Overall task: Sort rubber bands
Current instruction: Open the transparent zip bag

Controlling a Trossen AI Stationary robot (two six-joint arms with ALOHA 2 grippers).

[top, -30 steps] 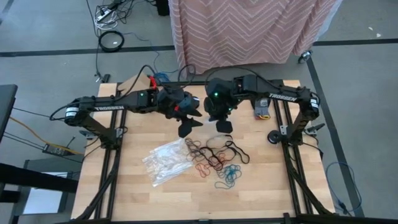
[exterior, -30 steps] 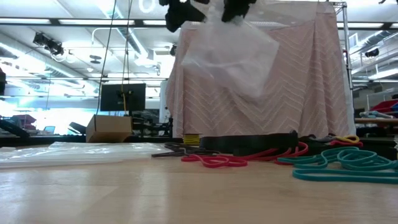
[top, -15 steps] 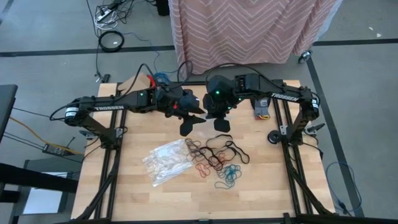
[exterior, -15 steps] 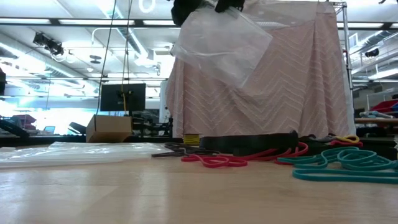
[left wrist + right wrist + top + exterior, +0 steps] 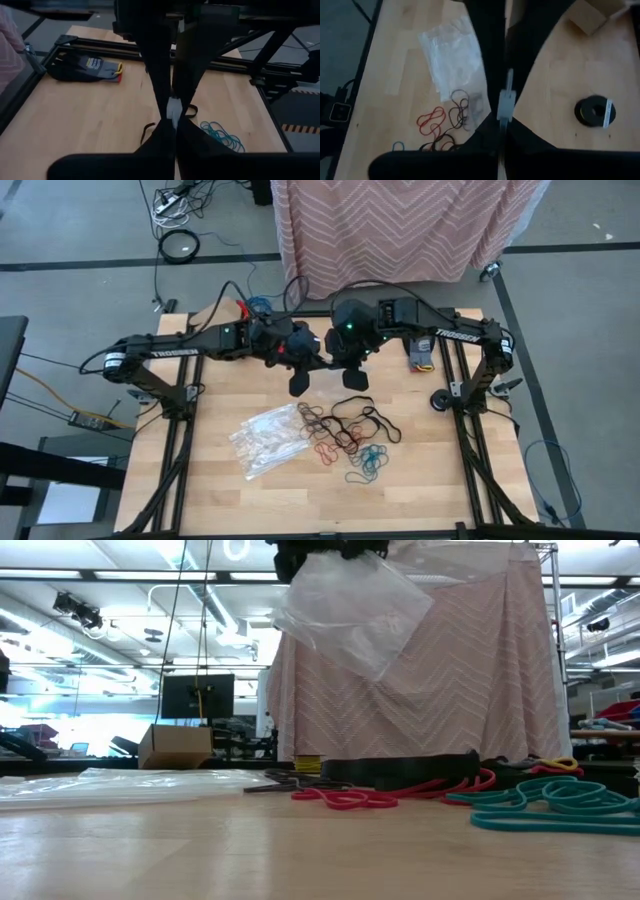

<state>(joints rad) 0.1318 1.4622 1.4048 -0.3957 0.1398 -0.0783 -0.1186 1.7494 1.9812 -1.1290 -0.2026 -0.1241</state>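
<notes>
Clear plastic bag (image 5: 350,610) hangs in the air above the back of the table (image 5: 220,490), pinched along its upper edge by both grippers. Left gripper (image 5: 303,380) and right gripper (image 5: 352,377) meet near the table's middle line, close together, each with fingers (image 5: 160,75) pressed shut on the film, as both wrist views show a pale strip clamped at the fingertips. Rubber bands (image 5: 345,435) lie below and forward of the grippers, toward the front edge: black loops nearest the arms, red ones (image 5: 345,798) beside them, teal ones (image 5: 550,805) farthest forward and toward the right arm's side. Spare bags (image 5: 265,440) lie flat just beside the bands, on the left arm's side. Both arms reach inward from their bases, wrists tipped downward. Judged from this layout, the bag probably needs opening next, and neither gripper is free to fetch a band.
</notes>
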